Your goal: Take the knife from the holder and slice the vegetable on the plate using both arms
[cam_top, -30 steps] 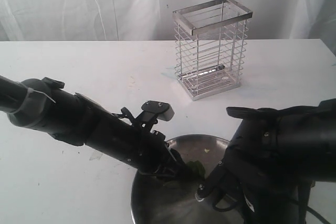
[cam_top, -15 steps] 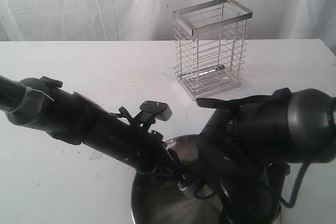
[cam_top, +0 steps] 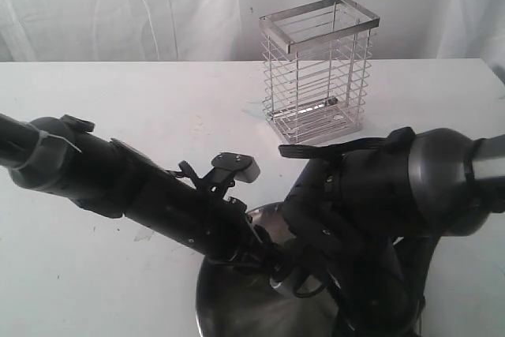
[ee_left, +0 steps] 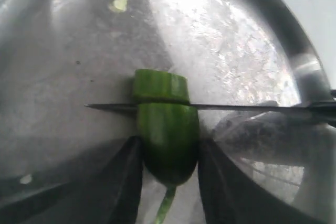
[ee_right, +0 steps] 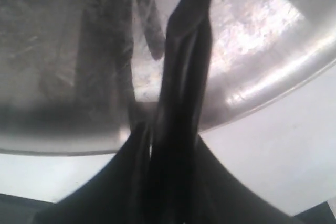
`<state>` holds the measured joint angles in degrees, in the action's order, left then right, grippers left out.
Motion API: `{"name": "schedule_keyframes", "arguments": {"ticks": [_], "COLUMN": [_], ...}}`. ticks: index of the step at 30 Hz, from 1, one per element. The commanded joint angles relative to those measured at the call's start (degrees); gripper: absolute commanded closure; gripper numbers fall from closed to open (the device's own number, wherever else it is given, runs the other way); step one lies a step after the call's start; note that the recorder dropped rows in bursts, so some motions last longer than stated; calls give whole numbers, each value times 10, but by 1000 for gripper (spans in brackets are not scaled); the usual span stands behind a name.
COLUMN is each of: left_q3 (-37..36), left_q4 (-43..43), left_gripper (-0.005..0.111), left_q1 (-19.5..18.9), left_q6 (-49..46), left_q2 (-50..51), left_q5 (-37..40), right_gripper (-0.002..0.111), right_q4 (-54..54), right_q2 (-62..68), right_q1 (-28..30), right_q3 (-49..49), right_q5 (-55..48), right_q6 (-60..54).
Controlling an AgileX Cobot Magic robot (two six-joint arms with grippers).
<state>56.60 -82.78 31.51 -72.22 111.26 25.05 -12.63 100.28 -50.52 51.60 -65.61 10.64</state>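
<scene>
The dark green vegetable lies on the steel plate, its thin stem pointing back between my left gripper's fingers. My left gripper is part open around the vegetable. The knife's thin blade runs across the vegetable, with a short end piece beyond it. The knife's black handle is clamped in my right gripper, above the plate's rim. In the exterior view both black arms meet over the plate and hide the vegetable. The wire holder stands behind.
The plate sits at the white table's front edge. A small pale scrap lies on the plate beyond the vegetable. A white cloth hangs behind the table.
My right arm has swung left and forward over the plate, now covering the spot where the vegetable showed. The left arm has stayed put.
</scene>
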Motion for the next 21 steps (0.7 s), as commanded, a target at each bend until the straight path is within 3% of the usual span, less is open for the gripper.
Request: {"name": "schedule_keyframes", "arguments": {"ticks": [1, 12, 21], "left_q3": [1, 1, 1], "left_q4": [-6, 59, 68], "left_gripper": [67, 67, 67], "left_q1": [6, 6, 6], "left_q6": [5, 46, 85], "left_q2": [0, 0, 0], "left_q5": [31, 22, -2], "right_gripper": [108, 108, 108], "right_q4": [-46, -66, -22], "right_q2": [3, -47, -57], "right_q1": [-2, 43, 43], "right_q3": [3, 3, 2], "right_q5": [-2, 15, 36], "right_q6": [23, 50, 43]}}
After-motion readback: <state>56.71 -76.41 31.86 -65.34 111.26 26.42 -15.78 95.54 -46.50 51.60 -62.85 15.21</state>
